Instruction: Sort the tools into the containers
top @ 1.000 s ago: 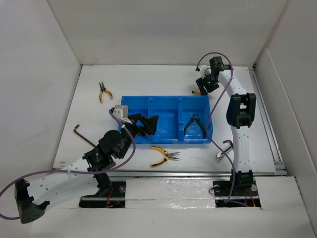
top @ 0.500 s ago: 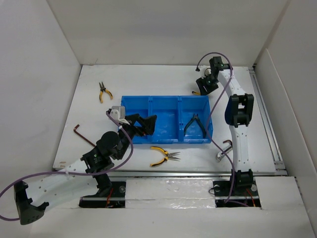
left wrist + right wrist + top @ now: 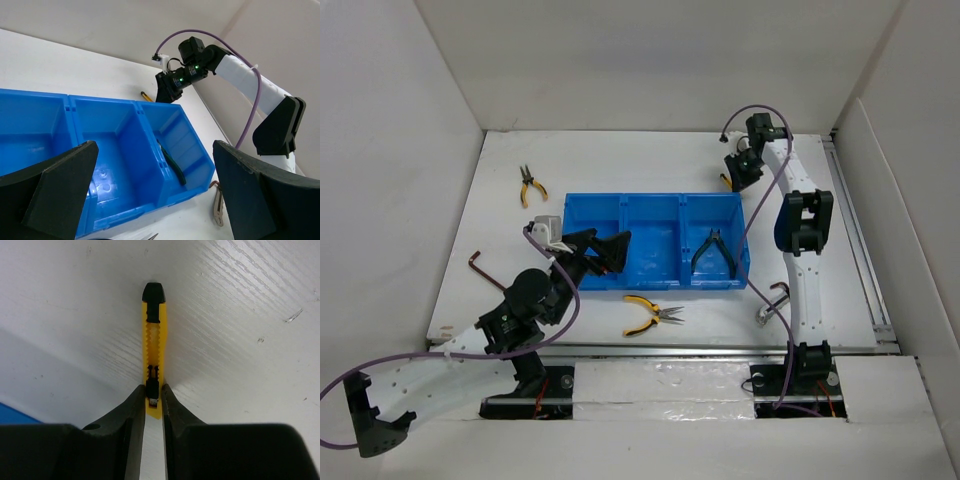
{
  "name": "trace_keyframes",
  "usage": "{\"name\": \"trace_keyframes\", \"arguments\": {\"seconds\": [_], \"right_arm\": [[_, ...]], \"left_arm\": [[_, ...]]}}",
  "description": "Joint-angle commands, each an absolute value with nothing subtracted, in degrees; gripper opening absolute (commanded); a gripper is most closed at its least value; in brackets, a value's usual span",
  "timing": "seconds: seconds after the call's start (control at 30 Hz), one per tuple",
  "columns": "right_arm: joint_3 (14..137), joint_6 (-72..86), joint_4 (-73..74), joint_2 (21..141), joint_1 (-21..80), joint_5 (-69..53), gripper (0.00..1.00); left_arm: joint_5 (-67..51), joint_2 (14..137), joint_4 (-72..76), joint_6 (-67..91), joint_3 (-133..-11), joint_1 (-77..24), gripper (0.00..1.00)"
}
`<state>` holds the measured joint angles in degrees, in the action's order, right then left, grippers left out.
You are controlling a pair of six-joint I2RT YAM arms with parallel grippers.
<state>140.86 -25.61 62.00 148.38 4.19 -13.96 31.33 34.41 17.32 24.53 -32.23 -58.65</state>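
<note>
Pinching the near end of the yellow-and-black stick tool (image 3: pixel 154 347) tight between the fingers of the right gripper (image 3: pixel 153 392), flat on the white table (image 3: pixel 610 170) just behind the blue tray (image 3: pixel 650 197), with its far wall between tool and compartments. Hanging the left gripper (image 3: pixel 605 250) over the left compartment's near wall, fingers spread wide, gripping nothing. Showing dark green pliers (image 3: pixel 713 252) in the right compartment. Finding yellow pliers (image 3: pixel 650 312) just before the tray, other yellow pliers (image 3: pixel 527 186) far left, a hex key (image 3: pixel 480 268) left, a second hex key (image 3: pixel 780 292) and a silver piece (image 3: pixel 761 316) beside the right arm (image 3: pixel 807 290).
</note>
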Motion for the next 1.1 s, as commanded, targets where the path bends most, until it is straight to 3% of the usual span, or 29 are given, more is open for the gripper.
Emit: {"name": "trace_keyframes", "arguments": {"seconds": [0.0, 0.1, 0.83, 1.07], "right_arm": [[142.6, -24.3, 64.6, 150.1, 3.5, -14.0, 0.14], [142.4, -23.4, 64.2, 149.9, 3.0, -13.4, 0.0], [128.7, -12.8, 48.2, 135.3, -1.6, -11.3, 0.0], [115.7, -8.7, 38.2, 123.0, -3.3, -15.7, 0.0]], "left_arm": [[31.6, 33.0, 19.1, 25.0, -31.4, -58.5, 0.99], [31.8, 32.3, 19.1, 25.1, -31.3, -58.5, 0.99], [32.8, 32.3, 19.3, 25.4, -30.8, -58.5, 0.99], [33.1, 32.2, 19.2, 25.2, -30.8, -58.5, 0.99]]}}
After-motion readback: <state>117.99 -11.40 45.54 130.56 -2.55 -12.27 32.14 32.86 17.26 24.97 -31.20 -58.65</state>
